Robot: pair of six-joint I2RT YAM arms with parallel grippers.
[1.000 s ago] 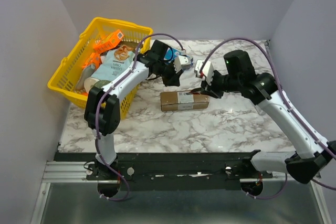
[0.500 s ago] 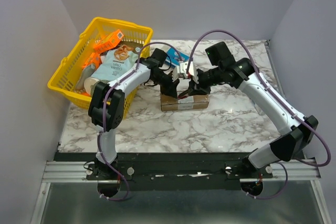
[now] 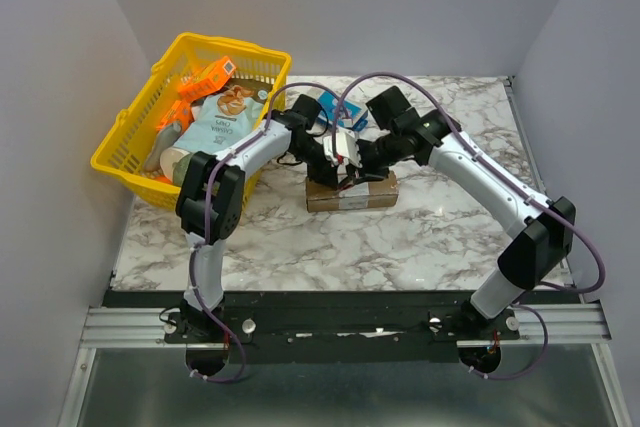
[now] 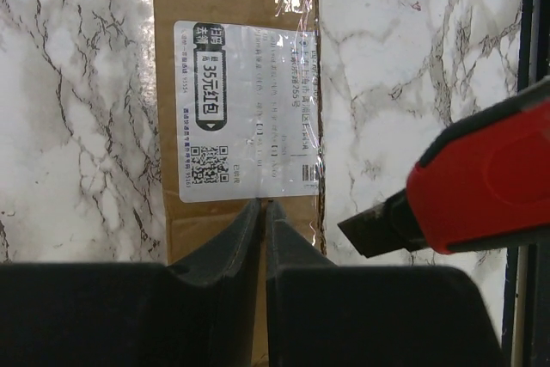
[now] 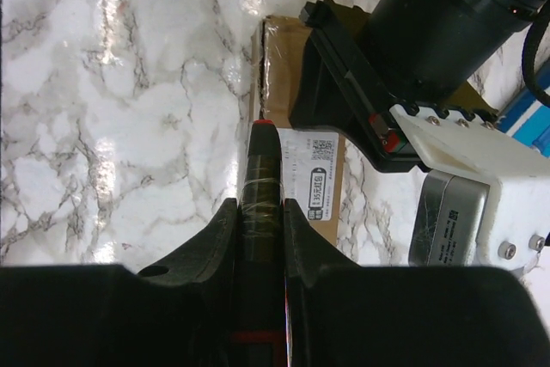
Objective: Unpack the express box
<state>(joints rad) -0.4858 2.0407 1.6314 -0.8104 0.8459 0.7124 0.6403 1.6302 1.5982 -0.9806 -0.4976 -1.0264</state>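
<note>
Top external: express box (image 3: 350,197) lies flat, apparently lengthwise left-right.

Marble table (image 3: 420,242), brown express box (image 3: 350,195), yellow basket (image 3: 118,150)

Bright even light, soft shadows, glare on marble tabletop (image 5: 112,6), wrist-view foregrounds dark, blurred

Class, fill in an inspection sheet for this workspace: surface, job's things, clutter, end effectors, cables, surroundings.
Surface: white marble-patterned table.
Job's things: express box lying flat, label up, clear tape along one edge.
Clutter: yellow basket of packets at far left; blue-and-white box beyond the express box.
End effectors: left end effector shut, empty, over the label; right end effector shut on a utility knife.
Cables: purple cables looping over both arms.
Surroundings: grey walls; nothing else seen.
</note>
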